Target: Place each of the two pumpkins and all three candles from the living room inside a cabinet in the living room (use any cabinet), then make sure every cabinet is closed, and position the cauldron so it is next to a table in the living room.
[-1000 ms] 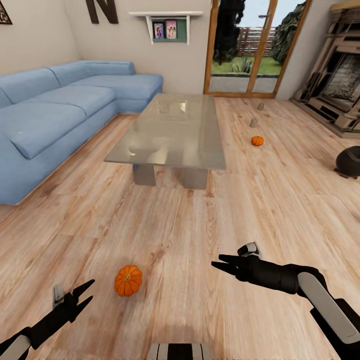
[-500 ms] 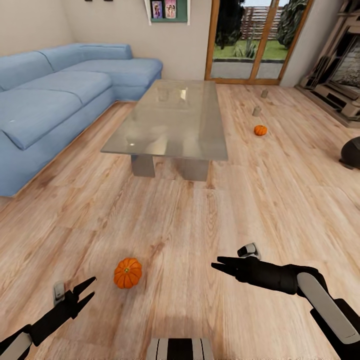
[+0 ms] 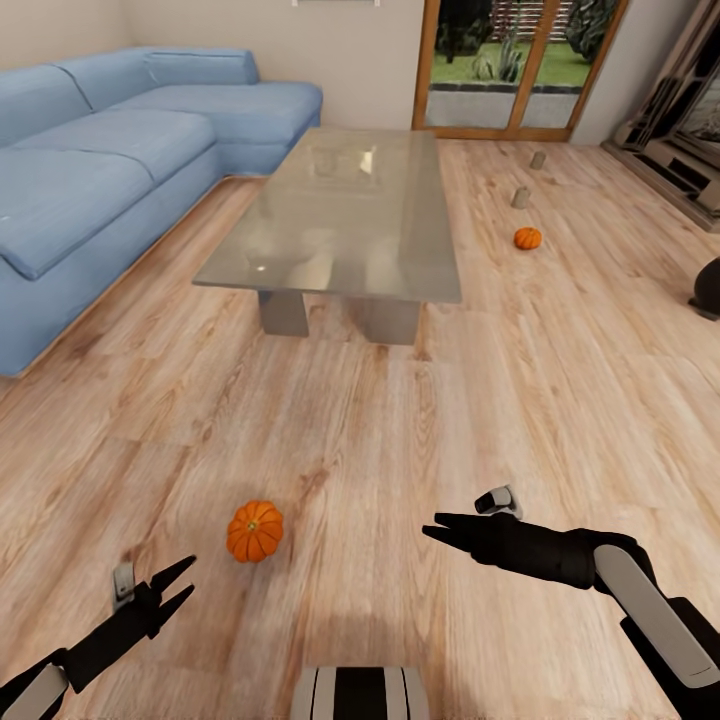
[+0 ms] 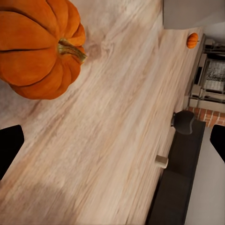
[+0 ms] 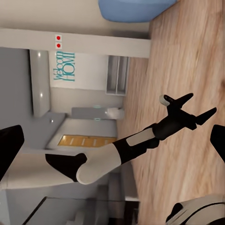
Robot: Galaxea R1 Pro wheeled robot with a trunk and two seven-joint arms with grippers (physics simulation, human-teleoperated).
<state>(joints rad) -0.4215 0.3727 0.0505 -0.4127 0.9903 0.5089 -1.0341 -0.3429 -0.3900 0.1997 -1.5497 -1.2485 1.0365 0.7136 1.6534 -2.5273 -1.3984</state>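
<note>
Your left end effector [image 3: 178, 586] hovers released, pumpkin [image 3: 254, 531] on the floor at its one o'clock, ready for pickup; right end effector [image 3: 437, 526] released, idle.

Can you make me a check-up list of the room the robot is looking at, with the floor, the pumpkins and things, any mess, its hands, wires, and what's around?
Surface: light wood-plank floor, bare between the robot and the table except for the larger pumpkin.
Job's things: larger pumpkin on the floor just ahead of the left end effector; smaller pumpkin beyond the table's right side; two candles upright behind it; cauldron at the right edge, partly cut off.
Clutter: nothing seen.
End effectors: left open, empty; right end effector looks open, empty, pointing leftward.
Cables: nothing seen.
Surroundings: blue sofa at left, glass garden doors behind, fireplace at right.
</note>
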